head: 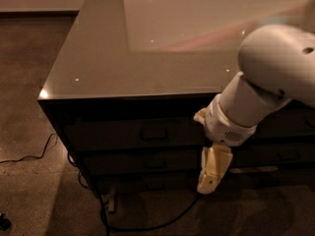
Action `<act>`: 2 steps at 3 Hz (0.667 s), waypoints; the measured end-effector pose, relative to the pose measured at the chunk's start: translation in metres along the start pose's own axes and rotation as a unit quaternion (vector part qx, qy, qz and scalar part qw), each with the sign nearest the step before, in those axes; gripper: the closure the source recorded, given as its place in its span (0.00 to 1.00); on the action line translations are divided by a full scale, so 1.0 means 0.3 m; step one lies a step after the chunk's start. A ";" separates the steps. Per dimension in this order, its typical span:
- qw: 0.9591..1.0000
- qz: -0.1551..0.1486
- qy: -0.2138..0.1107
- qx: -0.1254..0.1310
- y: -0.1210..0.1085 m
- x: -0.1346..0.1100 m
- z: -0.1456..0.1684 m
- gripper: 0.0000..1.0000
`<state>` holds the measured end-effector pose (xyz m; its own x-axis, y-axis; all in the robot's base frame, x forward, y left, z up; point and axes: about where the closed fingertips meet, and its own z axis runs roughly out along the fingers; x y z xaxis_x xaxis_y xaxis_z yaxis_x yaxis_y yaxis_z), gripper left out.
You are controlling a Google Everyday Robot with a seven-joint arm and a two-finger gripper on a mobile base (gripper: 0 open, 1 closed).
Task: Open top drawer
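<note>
Presently the gripper [207,186] is seen pointed downward before the cabinet [93,73], right of the handle [154,133] on the shut top drawer [106,134]. It is fully open.

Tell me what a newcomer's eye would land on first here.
The big white arm fills the right side, reaching down past the front edge of the glossy cabinet top. Its cream pincer hangs before the lower drawers, below and right of the handle on the shut top drawer.
</note>
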<state>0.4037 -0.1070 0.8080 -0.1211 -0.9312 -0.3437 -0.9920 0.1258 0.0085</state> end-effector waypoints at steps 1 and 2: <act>1.000 0.000 0.002 -0.003 0.007 0.001 0.011 0.00; 1.000 0.003 -0.004 0.005 -0.030 -0.018 0.038 0.00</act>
<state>0.4136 -0.0991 0.7990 -0.1269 -0.9274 -0.3519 -0.9909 0.1349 0.0017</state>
